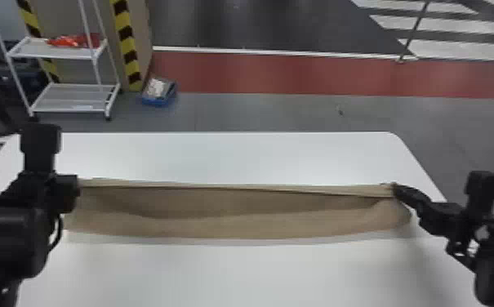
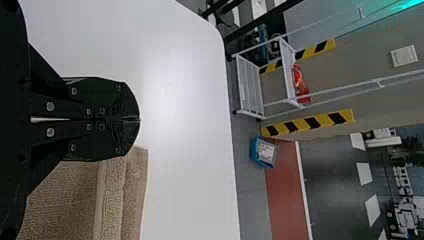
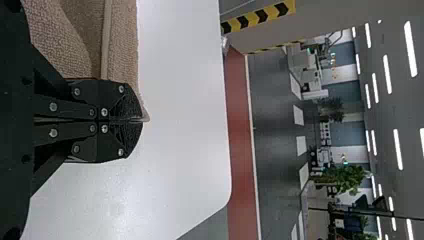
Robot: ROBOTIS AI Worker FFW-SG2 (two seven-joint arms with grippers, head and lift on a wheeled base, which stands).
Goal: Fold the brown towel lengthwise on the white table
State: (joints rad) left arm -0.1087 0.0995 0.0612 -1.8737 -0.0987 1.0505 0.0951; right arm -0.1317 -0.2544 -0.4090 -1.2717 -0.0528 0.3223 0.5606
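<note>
The left hand (image 1: 78, 187) is at the far left corner of the brown towel (image 1: 233, 226), and the right hand (image 1: 395, 190) is at its far right corner. In its own wrist view, the left hand (image 2: 139, 120) has its 2 fingers pressed together, but I cannot tell if cloth is between them. The right hand (image 3: 144, 120) is closed on the towel, with a small bit of cloth poking out at the tips. The towel makes a long strip between the 2 hands, over the white surface (image 1: 233, 277), with a pale band along its far side and a curved near edge. Past the surface is a gray floor (image 1: 258, 116) with a red stripe (image 1: 278, 75). At the far left are a white rack (image 1: 74, 86), with a red thing (image 1: 74, 40) on its upper shelf, and a blue bin (image 1: 158, 101) on the floor.
</note>
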